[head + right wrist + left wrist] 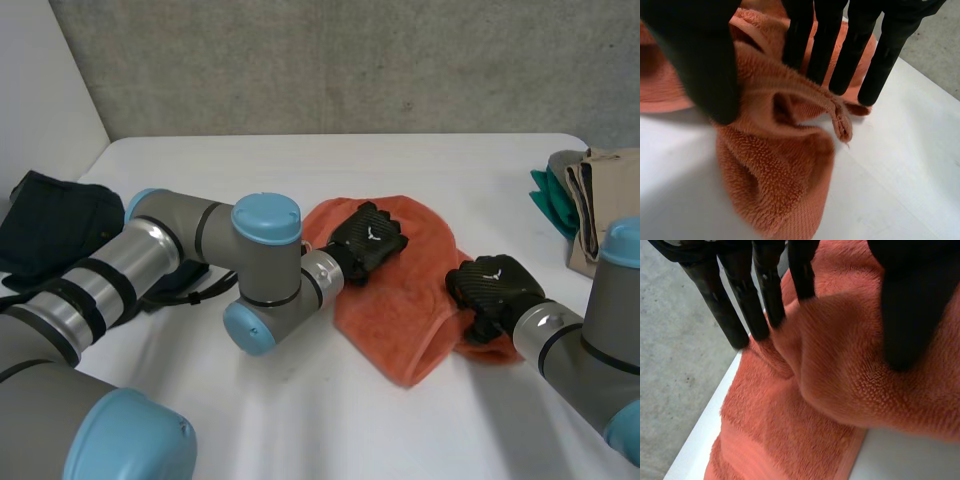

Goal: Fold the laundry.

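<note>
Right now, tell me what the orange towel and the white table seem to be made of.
Orange towel: looks like cotton-type terry cloth, matte and fuzzy; the pile of tiny loops and a flat woven band show it. Table: a hard, smooth white top with a faint sheen, perhaps laminate or painted board; cannot tell which.

There was one orange towel, pinched in the fingers of my two hands, the left hand and the right hand. Well apart from my left fingers lay one dark garment. Past my right fingers lay one beige cloth and one teal cloth touching it.
</note>
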Robot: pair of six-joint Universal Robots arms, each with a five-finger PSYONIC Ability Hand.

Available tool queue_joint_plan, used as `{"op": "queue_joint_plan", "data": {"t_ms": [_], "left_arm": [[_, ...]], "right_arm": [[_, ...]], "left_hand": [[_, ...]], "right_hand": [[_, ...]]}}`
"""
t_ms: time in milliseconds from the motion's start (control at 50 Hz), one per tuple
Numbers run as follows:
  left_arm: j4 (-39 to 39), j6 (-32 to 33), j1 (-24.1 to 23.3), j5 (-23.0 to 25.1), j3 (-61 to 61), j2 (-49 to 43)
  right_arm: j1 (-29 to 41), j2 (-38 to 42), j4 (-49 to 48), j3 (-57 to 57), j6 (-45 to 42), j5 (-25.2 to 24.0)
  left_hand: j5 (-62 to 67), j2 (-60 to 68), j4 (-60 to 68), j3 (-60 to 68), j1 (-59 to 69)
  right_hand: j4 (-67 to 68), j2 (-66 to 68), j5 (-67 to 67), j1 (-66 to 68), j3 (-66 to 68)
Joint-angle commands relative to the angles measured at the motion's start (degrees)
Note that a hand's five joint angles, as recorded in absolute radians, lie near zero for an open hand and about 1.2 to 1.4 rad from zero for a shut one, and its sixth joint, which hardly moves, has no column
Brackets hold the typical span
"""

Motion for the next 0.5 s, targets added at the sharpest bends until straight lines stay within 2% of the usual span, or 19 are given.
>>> {"op": "queue_joint_plan", "data": {"t_ms": [20,40,60,140,260,360,380,440,500], "left_arm": [[3.8,-0.6,0.2,-6.6,-1.2,2.9],[4.7,-0.8,0.2,-8.1,-2.1,4.2],[7.5,-1.6,0.1,-12.2,-4.4,7.1],[13.5,-3.9,-0.2,-18.1,-13.0,16.6],[17.7,-5.6,-0.6,-20.1,-28.8,30.4],[18.0,-6.3,-1.0,-25.0,-41.8,39.8],[17.9,-7.0,-1.6,-27.8,-45.8,42.4],[17.6,-9.9,-3.7,-31.8,-53.7,46.5],[17.6,-12.8,-6.6,-32.7,-58.2,48.0]], "right_arm": [[0.0,0.2,-3.5,-0.2,-1.0,0.0],[0.0,0.2,-3.9,-0.5,-1.4,0.0],[0.1,0.3,-4.3,-1.4,-2.3,0.0],[0.4,0.8,-5.7,-5.6,-5.7,1.0],[1.0,2.8,-10.1,-14.9,-5.2,2.2],[2.2,5.0,-14.7,-21.4,-2.4,1.7],[2.5,5.7,-15.4,-22.8,-1.2,1.3],[2.9,6.6,-15.4,-24.5,1.3,0.0],[4.1,8.2,-13.5,-25.8,4.2,-2.8]], "left_hand": [[38.7,38.5,38.4,38.7,34.2],[38.7,38.5,38.4,38.7,34.2],[38.7,38.5,38.4,38.7,34.2],[38.7,38.5,38.4,38.7,34.2],[38.7,38.5,38.4,38.7,34.2],[38.7,38.5,38.4,38.7,34.2],[38.7,38.5,38.4,38.7,34.2],[38.7,38.5,38.4,38.7,34.2],[38.7,38.5,38.4,38.7,34.2]], "right_hand": [[31.8,31.3,31.9,32.9,31.7],[31.8,31.3,31.9,32.9,31.7],[31.8,31.3,31.9,32.9,31.7],[31.8,31.3,31.9,32.9,31.7],[31.8,31.3,31.9,32.9,31.7],[31.8,31.3,31.9,32.9,31.7],[31.8,31.3,31.9,32.9,31.7],[31.8,31.3,31.9,32.9,31.7],[31.8,31.3,31.9,32.9,31.7]]}}
